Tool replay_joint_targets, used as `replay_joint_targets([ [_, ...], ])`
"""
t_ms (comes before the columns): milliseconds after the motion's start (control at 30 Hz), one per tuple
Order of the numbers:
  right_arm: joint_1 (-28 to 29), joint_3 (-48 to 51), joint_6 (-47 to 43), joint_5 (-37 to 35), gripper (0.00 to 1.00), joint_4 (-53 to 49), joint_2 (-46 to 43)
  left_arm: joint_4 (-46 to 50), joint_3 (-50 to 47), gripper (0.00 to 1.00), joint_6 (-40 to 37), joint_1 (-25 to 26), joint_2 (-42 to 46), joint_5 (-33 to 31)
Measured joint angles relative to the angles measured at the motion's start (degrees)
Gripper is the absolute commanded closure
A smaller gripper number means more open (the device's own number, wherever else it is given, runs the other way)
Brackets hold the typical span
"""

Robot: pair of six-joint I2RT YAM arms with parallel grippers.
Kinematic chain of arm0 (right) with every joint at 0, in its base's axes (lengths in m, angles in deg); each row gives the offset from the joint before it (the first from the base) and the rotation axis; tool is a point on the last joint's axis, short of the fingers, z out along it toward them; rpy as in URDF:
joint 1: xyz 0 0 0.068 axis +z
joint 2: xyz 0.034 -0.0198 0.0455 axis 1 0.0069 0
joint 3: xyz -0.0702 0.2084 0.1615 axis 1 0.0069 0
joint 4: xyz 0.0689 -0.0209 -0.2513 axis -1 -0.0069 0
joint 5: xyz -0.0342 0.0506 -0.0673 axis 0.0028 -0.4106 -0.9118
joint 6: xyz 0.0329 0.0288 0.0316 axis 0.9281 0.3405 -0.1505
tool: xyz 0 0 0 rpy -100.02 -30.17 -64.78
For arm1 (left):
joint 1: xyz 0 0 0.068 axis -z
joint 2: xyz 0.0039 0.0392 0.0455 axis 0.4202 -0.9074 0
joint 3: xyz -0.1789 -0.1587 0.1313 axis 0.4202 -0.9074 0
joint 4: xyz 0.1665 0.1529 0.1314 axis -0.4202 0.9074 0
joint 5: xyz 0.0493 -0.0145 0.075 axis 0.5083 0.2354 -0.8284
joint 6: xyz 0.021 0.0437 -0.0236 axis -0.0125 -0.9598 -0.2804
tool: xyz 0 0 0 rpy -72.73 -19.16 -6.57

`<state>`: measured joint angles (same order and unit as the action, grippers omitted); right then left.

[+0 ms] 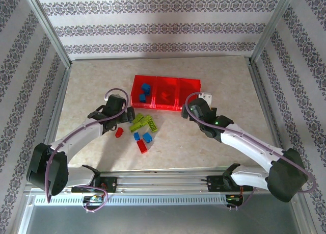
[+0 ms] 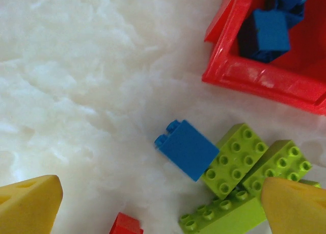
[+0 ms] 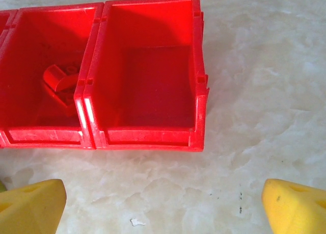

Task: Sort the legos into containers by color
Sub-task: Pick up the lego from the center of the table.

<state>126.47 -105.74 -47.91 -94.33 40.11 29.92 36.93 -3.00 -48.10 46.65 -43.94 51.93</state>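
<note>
Legos: green ones partly hidden by left pincer, spread apart; right pincer apart too.

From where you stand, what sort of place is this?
Probably a robot test booth, not a home: a marble-look table fenced by metal posts and patterned panels, two arms bolted on a rail at its edge, and toy bricks beside a red sorting tray.
</note>
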Motion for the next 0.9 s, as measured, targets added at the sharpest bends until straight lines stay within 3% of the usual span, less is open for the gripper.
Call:
replay_joint_targets([
  [467,0.04,0.0,0.02,0.9,0.02,0.46,0.9,-2.25,1.25,0.12,-0.07,0.0,-13.79,3.08],
  [900,0.42,-0.7,0.04,0.87,0.02,-0.13,4.04,-5.07,5.77,0.35,-0.72,-0.02,-18.18,1.31],
])
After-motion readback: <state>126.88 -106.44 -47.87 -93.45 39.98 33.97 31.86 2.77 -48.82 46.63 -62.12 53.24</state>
